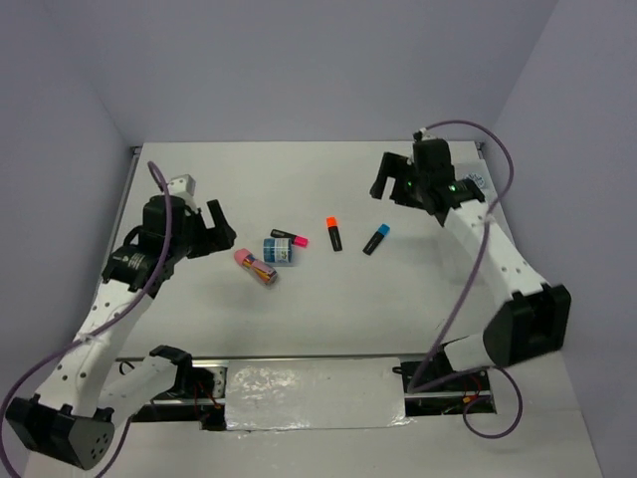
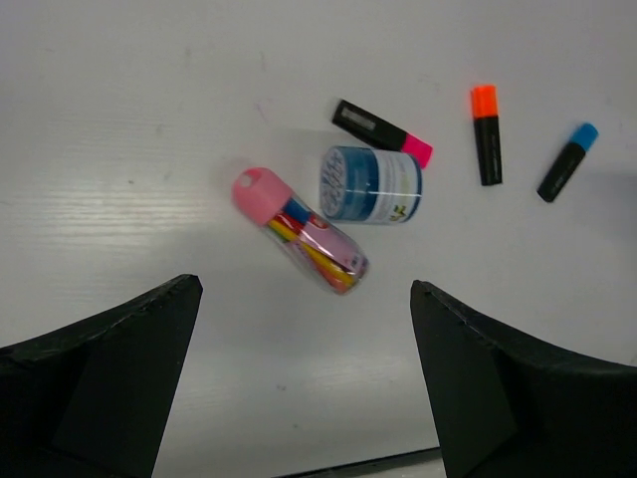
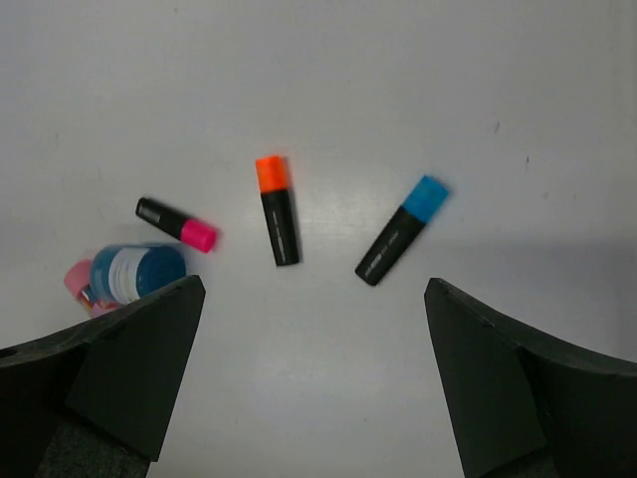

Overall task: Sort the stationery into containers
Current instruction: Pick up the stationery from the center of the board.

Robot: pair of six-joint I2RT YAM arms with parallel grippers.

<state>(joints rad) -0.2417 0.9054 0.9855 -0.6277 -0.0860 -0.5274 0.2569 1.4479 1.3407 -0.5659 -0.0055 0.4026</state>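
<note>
Both claws hang above the white tabletop with nothing in them. The left claw has its jaws wide apart, and so does the right claw.

We find five stationery items lying near the tabletop's centre. In the top view, a blue-and-white round item lies on its side. A pink-capped highlighter is just beside it at 1 o'clock. A pink-capped clear tube holding coloured sticks is just beside it at 8 o'clock. We cannot confirm contact for either. An orange-capped highlighter lies apart at 3 o'clock of the pink-capped one. A blue-capped highlighter lies further along at 3 o'clock.
</note>
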